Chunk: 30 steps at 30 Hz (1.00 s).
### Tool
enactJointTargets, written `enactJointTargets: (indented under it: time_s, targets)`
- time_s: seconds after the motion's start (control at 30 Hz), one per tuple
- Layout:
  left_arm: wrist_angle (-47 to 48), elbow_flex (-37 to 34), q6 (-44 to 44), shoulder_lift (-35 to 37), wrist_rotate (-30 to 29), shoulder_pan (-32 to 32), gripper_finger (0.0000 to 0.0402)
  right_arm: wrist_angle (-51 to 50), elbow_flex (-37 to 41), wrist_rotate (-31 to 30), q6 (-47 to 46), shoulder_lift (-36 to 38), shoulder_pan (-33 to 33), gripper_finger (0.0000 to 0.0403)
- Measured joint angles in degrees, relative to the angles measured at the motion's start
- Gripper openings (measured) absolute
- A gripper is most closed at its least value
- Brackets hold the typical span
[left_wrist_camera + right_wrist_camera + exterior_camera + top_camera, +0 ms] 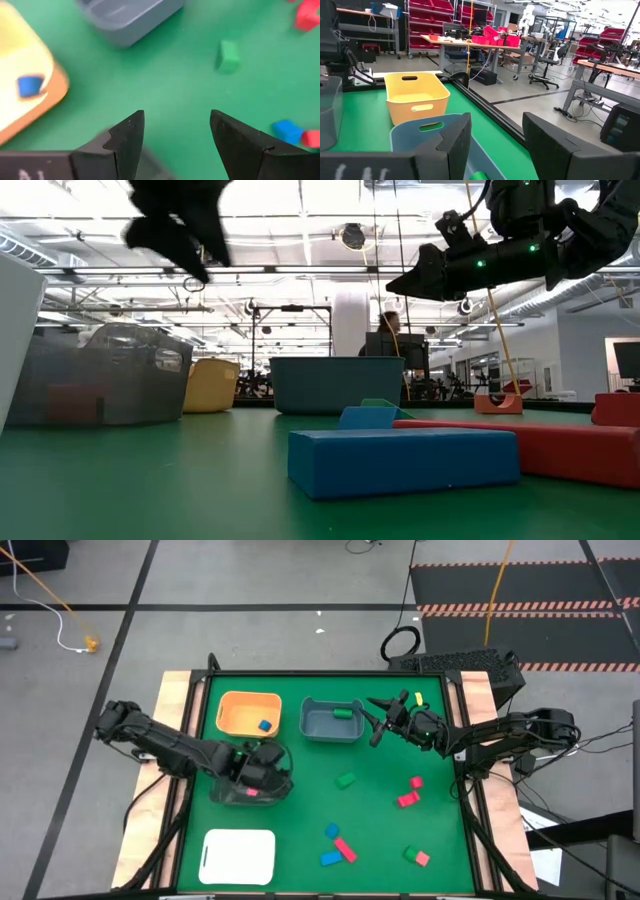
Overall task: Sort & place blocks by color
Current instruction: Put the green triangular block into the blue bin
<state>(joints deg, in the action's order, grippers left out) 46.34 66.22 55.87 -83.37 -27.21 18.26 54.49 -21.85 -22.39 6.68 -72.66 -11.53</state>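
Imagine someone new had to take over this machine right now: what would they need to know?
Left gripper: open, empty, above the clear bin, which holds a red block.
Right gripper: open, empty, by the grey bin.
Done: a blue block in the orange bin, a green block in the grey bin.
Left: green block and red and blue blocks loose on the green mat.

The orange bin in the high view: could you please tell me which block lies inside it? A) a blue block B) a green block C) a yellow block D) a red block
A: a blue block lies inside the orange bin; the green block sits in the grey bin.
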Motion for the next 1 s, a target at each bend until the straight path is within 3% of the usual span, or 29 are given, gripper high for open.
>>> enactJointTargets:
  time_s: [0.3, 0.7, 1.0]
  targets:
    - [-17.6, 0.0, -13.7, -8.4, 0.4, -5.1, 0.0260, -0.4, 0.0, 0.0, 0.0, 0.0, 0.0, 0.0171]
    - [-38.8, 0.0, -18.4, -23.6, 0.7, -5.4, 0.0298, -0.3, 0.0, 0.0, 0.0, 0.0, 0.0, 0.0171]
    - [-47.5, 0.0, -22.4, -30.8, 0.7, -4.2, 0.0308, -0.1, 0.0, 0.0, 0.0, 0.0, 0.0, 0.0171]
